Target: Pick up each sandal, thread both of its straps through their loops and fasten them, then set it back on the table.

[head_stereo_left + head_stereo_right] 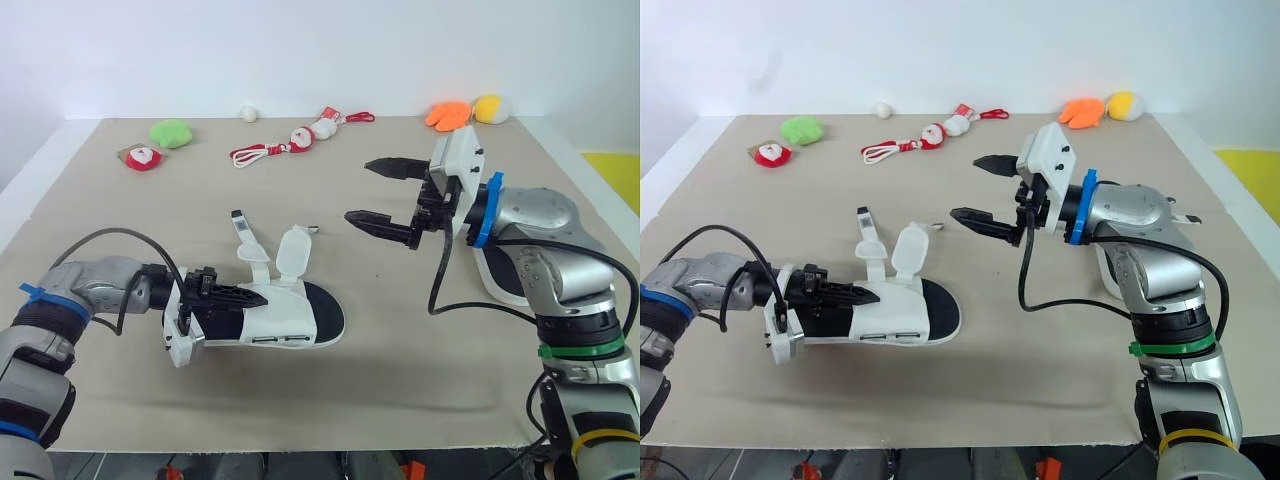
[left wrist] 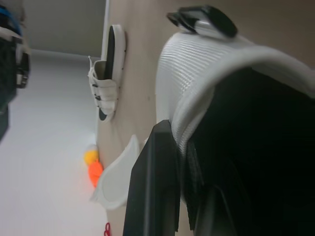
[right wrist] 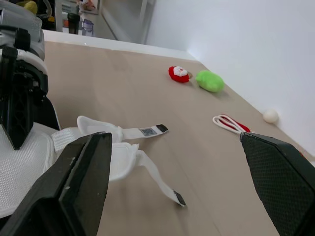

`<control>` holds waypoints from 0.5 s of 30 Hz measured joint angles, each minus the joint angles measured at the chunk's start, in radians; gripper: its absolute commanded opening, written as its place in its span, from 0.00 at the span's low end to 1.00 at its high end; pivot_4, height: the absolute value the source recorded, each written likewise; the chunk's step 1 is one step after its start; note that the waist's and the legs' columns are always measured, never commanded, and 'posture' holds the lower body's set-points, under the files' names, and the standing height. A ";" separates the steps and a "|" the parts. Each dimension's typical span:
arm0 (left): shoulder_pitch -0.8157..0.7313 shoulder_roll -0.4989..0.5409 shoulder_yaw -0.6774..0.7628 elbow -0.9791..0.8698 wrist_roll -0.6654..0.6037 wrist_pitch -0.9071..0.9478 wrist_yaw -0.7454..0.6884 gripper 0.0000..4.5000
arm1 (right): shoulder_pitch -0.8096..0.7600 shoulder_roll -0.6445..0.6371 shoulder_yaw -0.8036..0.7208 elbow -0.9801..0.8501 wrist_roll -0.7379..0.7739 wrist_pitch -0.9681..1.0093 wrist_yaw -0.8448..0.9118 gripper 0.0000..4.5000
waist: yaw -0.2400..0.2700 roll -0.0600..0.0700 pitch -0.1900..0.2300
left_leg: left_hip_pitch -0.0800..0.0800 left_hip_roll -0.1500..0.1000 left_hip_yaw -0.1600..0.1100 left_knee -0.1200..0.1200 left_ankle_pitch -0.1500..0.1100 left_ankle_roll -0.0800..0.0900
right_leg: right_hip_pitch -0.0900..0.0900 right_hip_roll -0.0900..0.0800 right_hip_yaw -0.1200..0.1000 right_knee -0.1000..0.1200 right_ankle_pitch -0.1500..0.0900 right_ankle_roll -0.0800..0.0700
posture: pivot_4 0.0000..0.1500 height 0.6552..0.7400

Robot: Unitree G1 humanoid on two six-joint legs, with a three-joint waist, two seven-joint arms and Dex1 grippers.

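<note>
Table [image 1: 400, 380] runs wide and bare around both my grippers, its edges well off, so there's room to swing. Sandal [image 1: 300, 318] lies on it, rear edge of its upper pinched in my left gripper [image 1: 250, 297], with its straps [image 1: 247, 240] loose and upright. So I judge threading comes next: my right gripper [image 1: 360, 191], fingers spread, hovers near them and must drop onto a strap tip.

White sandal [image 1: 290, 315] with black footbed lies flat, front left, its straps [image 1: 292, 250] undone and standing up; second sandal [image 2: 107, 73] lies right, straps across.
</note>
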 measured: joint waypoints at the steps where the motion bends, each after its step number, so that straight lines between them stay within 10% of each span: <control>1: -0.003 -0.008 0.002 0.005 0.012 0.000 0.002 0.02 | 0.000 0.000 0.000 0.000 0.000 0.002 0.000 1.00 | 0.000 0.000 0.000 | 0.000 0.000 0.000 0.000 0.000 0.000 | 0.000 0.000 0.000 0.000 0.000 0.000 | 1.00 1.00; 7: -0.006 -0.029 0.028 0.050 0.061 -0.012 0.032 0.02 | 0.000 0.000 0.000 0.000 0.000 0.004 0.000 1.00 | 0.000 0.000 0.000 | 0.000 0.000 0.000 0.000 0.000 0.000 | 0.000 0.000 0.000 0.002 0.000 0.001 | 1.00 1.00; 15: -0.005 -0.016 0.033 0.103 0.048 0.057 0.039 0.75 | 0.002 -0.003 0.000 -0.008 0.001 0.006 0.009 1.00 | -0.001 0.000 0.000 | 0.002 0.001 0.000 0.000 0.001 0.001 | -0.001 0.001 0.000 0.005 -0.002 0.003 | 1.00 1.00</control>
